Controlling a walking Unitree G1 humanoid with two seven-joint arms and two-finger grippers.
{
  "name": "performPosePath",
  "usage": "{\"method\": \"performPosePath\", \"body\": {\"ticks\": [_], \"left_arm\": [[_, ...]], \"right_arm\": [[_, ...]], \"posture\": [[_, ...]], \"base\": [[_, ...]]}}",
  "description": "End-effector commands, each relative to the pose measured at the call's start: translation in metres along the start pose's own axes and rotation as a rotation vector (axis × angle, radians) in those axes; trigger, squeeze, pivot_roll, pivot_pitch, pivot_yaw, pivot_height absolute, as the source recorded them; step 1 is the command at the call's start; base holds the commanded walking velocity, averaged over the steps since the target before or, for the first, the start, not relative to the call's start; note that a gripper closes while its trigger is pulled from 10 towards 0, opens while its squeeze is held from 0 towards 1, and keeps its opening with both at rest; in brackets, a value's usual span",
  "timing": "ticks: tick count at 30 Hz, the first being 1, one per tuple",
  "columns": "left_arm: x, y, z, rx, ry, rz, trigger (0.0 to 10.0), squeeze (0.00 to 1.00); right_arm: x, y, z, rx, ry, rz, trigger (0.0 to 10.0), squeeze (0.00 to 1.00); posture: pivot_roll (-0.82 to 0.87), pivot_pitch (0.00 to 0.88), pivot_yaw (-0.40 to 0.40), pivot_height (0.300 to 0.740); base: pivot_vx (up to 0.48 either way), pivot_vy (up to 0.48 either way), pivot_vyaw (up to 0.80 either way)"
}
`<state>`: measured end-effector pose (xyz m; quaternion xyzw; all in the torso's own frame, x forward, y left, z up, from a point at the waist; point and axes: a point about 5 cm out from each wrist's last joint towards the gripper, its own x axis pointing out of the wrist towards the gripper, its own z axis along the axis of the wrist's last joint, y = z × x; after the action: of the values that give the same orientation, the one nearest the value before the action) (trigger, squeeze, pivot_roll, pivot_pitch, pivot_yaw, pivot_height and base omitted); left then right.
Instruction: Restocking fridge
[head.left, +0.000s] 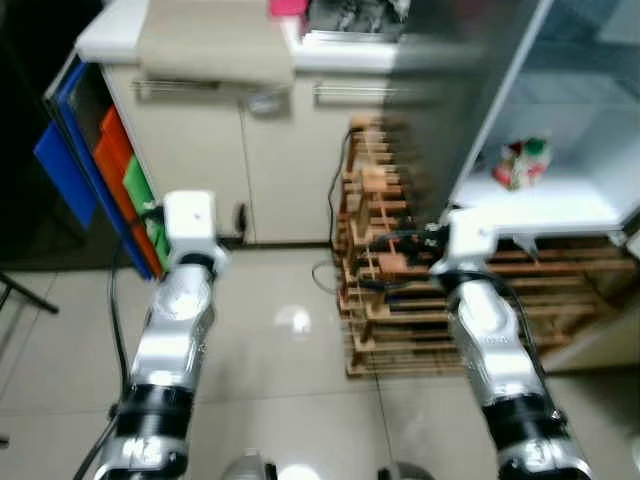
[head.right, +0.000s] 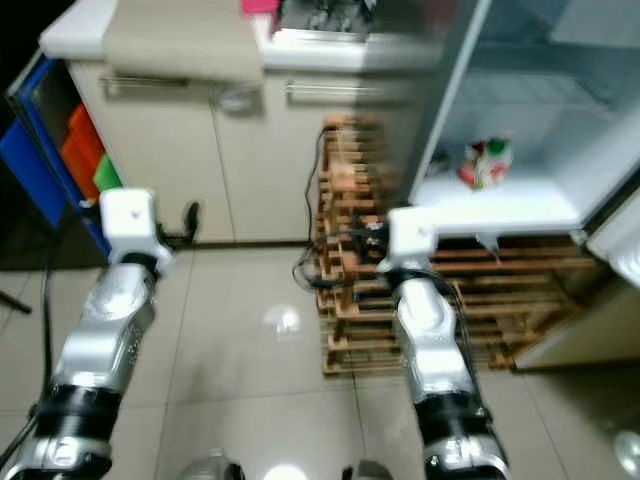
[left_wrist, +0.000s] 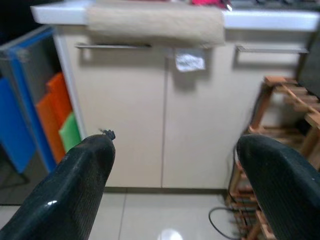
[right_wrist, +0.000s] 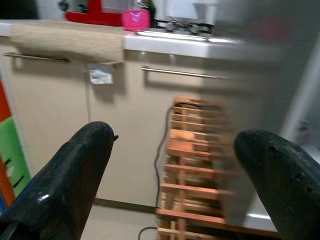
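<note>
Cabinet label (left_wrist: 189, 62) (seemingly white) unreadable, blurred

Glossy tiled floor (head.left: 290, 330) — beige cabinets (head.left: 250, 170), wooden rack (head.left: 385, 250).

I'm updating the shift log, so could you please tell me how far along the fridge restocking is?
Done: the fridge door stands open, and one red and green item sits on the white fridge shelf. In hand: nothing; the left gripper and right gripper are both open and empty, raised toward the cream cabinets and wooden rack. Left: fetching more stock, since none is visible nearby.
</note>
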<state>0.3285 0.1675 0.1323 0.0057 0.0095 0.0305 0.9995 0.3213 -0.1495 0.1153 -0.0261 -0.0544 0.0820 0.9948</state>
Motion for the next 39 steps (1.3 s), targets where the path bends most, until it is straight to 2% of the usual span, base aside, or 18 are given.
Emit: {"method": "performPosePath", "body": {"ticks": [1,3,4,8,18,26,31,39], "left_arm": [[0.001,-0.006,0.003,0.009,-0.015,-0.01,10.0,0.0],[0.003,-0.008,0.012,0.018,-0.064,-0.033,10.0,0.0],[0.003,-0.011,0.018,0.01,-0.093,-0.049,10.0,0.0],[0.007,-0.013,0.029,0.0,-0.141,-0.05,10.0,0.0],[0.013,-0.01,0.03,0.018,-0.137,-0.059,10.0,0.0],[0.012,-0.007,0.036,0.02,-0.185,-0.082,10.0,0.0],[0.01,-0.01,0.04,0.019,-0.215,-0.105,10.0,0.0],[0.01,-0.025,0.044,0.019,-0.241,-0.185,10.0,0.0]], "right_arm": [[0.0,-0.005,0.005,-0.01,-0.02,-0.009,10.0,0.17],[0.003,-0.005,0.007,-0.025,-0.029,-0.007,10.0,0.17],[0.004,-0.005,0.008,-0.027,-0.029,-0.011,10.0,0.14],[0.006,-0.006,0.01,-0.023,-0.039,-0.022,10.0,0.1],[0.007,0.002,0.013,-0.028,-0.065,-0.011,10.0,0.11],[0.012,0.003,0.032,-0.056,-0.174,-0.077,10.0,0.1],[0.018,0.002,0.044,-0.059,-0.216,-0.087,10.0,0.1],[0.018,0.001,0.038,0.004,-0.18,-0.102,10.0,0.1]], "posture": [[-0.08,0.016,-0.021,0.74],[-0.08,0.013,-0.016,0.74],[-0.08,0.012,-0.011,0.74],[-0.09,0.0,-0.011,0.74],[-0.08,0.0,0.016,0.74],[-0.06,0.0,0.027,0.74],[-0.07,0.012,0.008,0.74],[-0.09,0.024,0.012,0.74]], "base": [[0.0,0.0,0.67],[0.0,0.0,0.66],[0.0,0.0,0.0],[0.346,0.0,0.0],[0.461,0.0,0.0],[0.465,0.0,0.0],[0.469,0.0,0.0],[0.47,0.0,0.0]]}}
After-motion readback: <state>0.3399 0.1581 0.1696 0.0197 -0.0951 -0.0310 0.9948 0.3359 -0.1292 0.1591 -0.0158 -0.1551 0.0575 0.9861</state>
